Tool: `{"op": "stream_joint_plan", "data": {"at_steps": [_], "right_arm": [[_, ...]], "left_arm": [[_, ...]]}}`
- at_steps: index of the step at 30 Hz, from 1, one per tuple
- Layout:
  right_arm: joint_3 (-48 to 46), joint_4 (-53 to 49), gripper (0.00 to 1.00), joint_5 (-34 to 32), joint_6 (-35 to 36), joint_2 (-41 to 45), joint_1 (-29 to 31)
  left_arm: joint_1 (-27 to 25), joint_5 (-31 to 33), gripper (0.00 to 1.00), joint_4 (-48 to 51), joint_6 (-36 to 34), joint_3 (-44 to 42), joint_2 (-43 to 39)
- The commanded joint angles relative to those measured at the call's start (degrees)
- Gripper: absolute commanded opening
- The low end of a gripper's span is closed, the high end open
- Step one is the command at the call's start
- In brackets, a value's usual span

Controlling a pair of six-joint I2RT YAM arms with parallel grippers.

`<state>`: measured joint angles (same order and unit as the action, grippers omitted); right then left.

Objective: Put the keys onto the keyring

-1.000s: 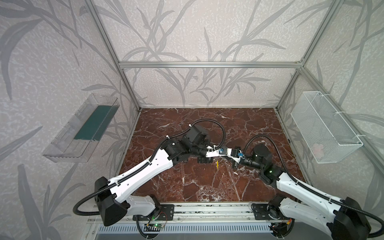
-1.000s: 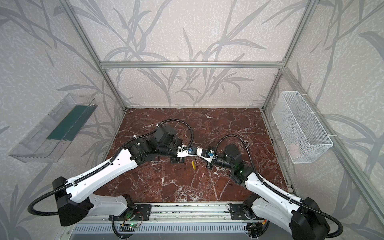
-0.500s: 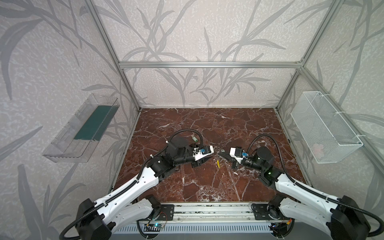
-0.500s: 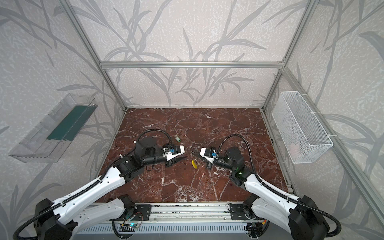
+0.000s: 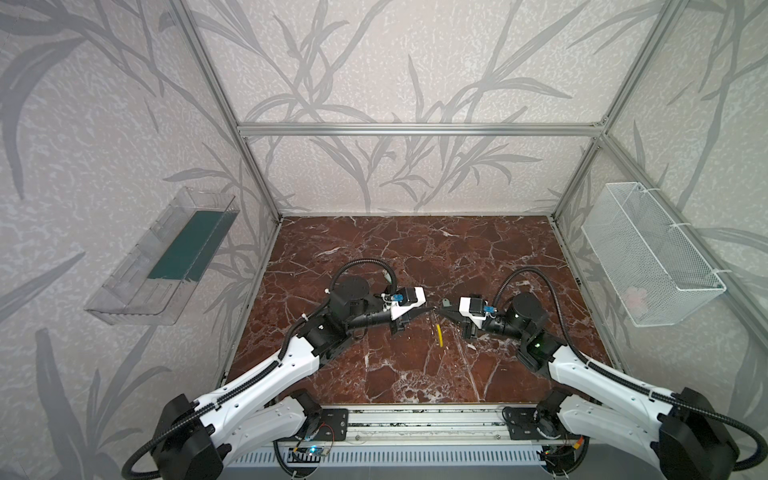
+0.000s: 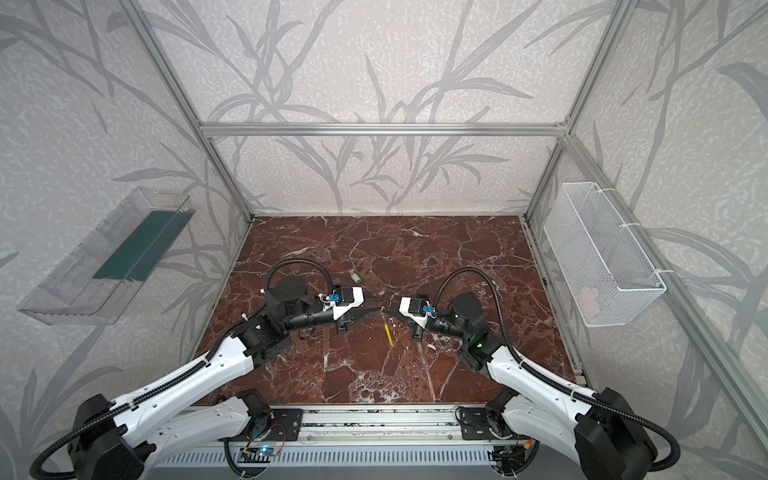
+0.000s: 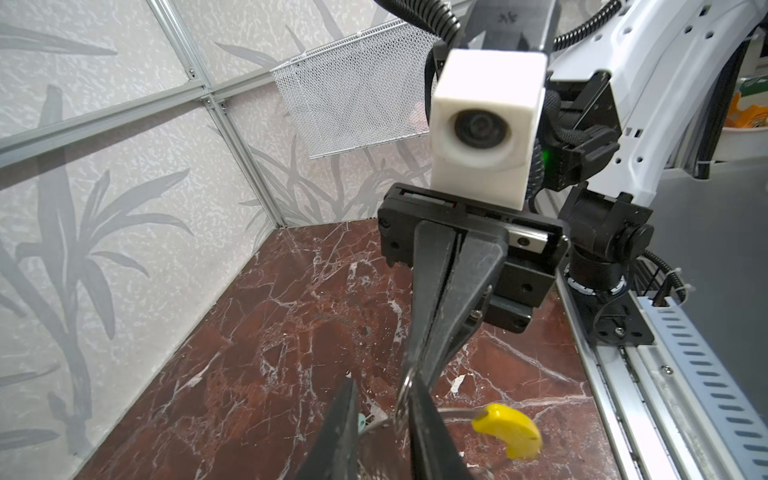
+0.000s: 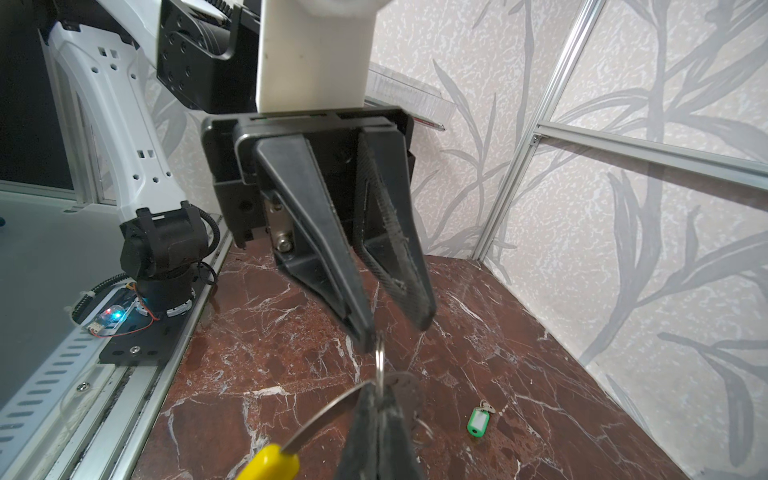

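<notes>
Ok, top views first. In both top views the two arms are seen meeting tip to tip over the middle of the marble floor [image 5: 415, 257]. The left gripper [image 5: 428, 309] and right gripper [image 5: 443, 308] are nearly touching, and finger state cannot be told at this size. The keyring [image 5: 438, 334] is picked out by its yellow arc just in front of the tips. In a top view a loose key [image 6: 354, 274] is seen lying on the floor behind the left wrist, well apart from the ring.

Left wrist view: the right gripper [image 7: 415, 368] is seen head-on, fingers pressed together and clamped on the thin wire of the keyring [image 7: 453, 412]. The yellow sleeve [image 7: 509, 430] is carried on that wire just beside the clamp. The left gripper [image 7: 382, 399] is shown with its fingers apart, nothing pinched between them. A mint-green bit [image 7: 360, 422] is glimpsed against one left finger, mostly hidden.

Right wrist view: the right gripper [image 8: 378, 403] is closed on the keyring [image 8: 324, 415] wire. The left gripper [image 8: 392, 330] is faced opposite, fingers spread with a clear gap. A small split ring [image 8: 379, 358] is seen just under one left fingertip. The loose key [image 8: 478, 422] is seen flat on the floor beyond, well short of the wall.
</notes>
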<state>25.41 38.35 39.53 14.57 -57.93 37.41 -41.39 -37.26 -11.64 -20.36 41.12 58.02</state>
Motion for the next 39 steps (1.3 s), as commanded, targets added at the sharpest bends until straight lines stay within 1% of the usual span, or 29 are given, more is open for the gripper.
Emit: {"op": "stream_joint_plan", "data": {"at_steps": [1,12,15,16,17,18,19,21,22,25,27,29,31,36,39], "right_arm": [[1.9,2.2,0.00,0.9,0.1,-0.2,-0.2],[1.7,2.3,0.00,0.8,0.2,-0.1,-0.2],[1.7,2.4,0.00,0.8,0.1,-0.1,-0.2],[1.6,2.4,0.00,0.6,0.1,-0.2,-0.2],[1.7,2.2,0.00,0.3,0.0,-0.1,-0.2],[1.5,2.0,0.03,-0.3,-0.1,-0.1,-0.2],[1.5,1.4,0.09,-1.5,0.1,0.0,-0.2],[1.3,-1.1,0.24,-4.3,2.1,0.4,-0.2],[1.1,-3.0,0.29,-6.6,3.8,1.0,-0.2],[0.3,-6.6,0.34,-11.3,7.0,3.7,-0.2],[0.2,-9.7,0.35,-13.1,8.6,5.6,-0.2],[0.8,-13.2,0.35,-12.3,10.4,6.9,-0.2],[0.7,-13.9,0.34,-11.4,10.0,7.6,-0.2],[0.8,-13.4,0.32,-8.9,7.7,7.1,0.0],[1.0,-12.9,0.30,-7.4,7.1,5.8,0.5]], "left_arm": [[0.2,-2.5,0.22,-0.5,0.7,0.4,0.5],[0.3,-3.6,0.19,1.3,-0.4,1.5,1.8],[0.2,-4.6,0.09,1.3,-0.6,2.4,2.6],[0.2,-5.1,0.02,1.7,-0.8,2.9,2.9],[0.2,-5.4,0.00,2.0,-1.0,3.2,3.1],[0.1,-5.5,0.00,2.8,-1.5,3.7,3.3],[0.2,-5.4,0.00,4.1,-2.1,4.4,3.4],[0.2,-4.8,0.00,9.7,-4.4,6.9,3.8],[0.2,-4.1,0.00,13.7,-6.4,8.8,4.0],[0.2,-2.5,0.00,25.8,-11.7,14.2,5.0],[0.1,-1.0,0.00,34.4,-15.1,18.2,6.5],[-0.1,0.5,0.00,41.3,-17.6,21.8,8.2],[-0.7,2.4,0.00,46.3,-19.3,25.0,10.0],[-3.4,8.0,0.00,54.0,-21.8,31.3,14.4],[-4.9,10.2,0.00,55.2,-22.3,33.3,15.8]]}}
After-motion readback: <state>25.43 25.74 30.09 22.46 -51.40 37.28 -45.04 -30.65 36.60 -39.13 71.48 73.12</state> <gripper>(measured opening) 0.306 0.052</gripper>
